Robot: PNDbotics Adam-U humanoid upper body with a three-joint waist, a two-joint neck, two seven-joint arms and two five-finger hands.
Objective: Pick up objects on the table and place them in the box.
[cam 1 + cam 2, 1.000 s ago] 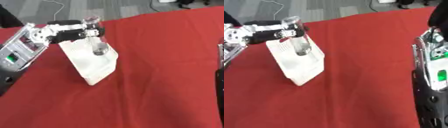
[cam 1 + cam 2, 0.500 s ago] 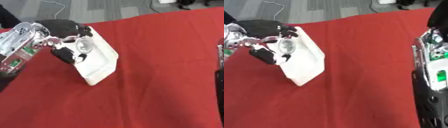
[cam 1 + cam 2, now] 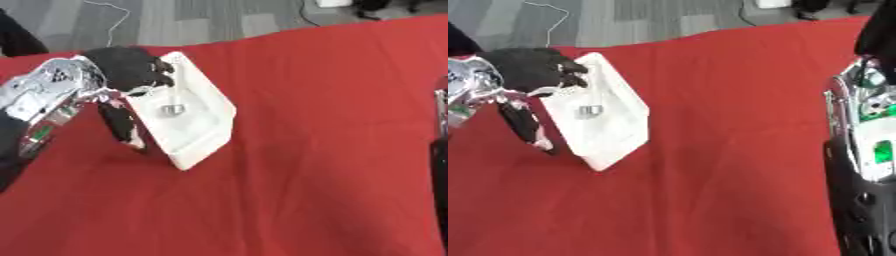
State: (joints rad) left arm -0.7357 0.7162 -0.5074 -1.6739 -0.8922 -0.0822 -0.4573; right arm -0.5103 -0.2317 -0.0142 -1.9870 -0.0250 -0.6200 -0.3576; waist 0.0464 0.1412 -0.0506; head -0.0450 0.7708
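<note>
A white box lies askew on the red table, left of the middle. Inside it lies a small clear, silvery object, free of any hand. My left hand hovers over the box's upper left rim, back up, its fingers relaxed above the rim. Its thumb points down along the box's left wall. Nothing is held in it. My right arm stands at the right edge, and the dark shape at its top is my right hand, only partly in view.
The red cloth covers the table to the right of and below the box. The table's far edge runs along the top, with grey floor and a cable beyond. My right forearm fills the right border.
My left hand carried the clear object over the box, turned over and let it go. The object now lies in the box.
</note>
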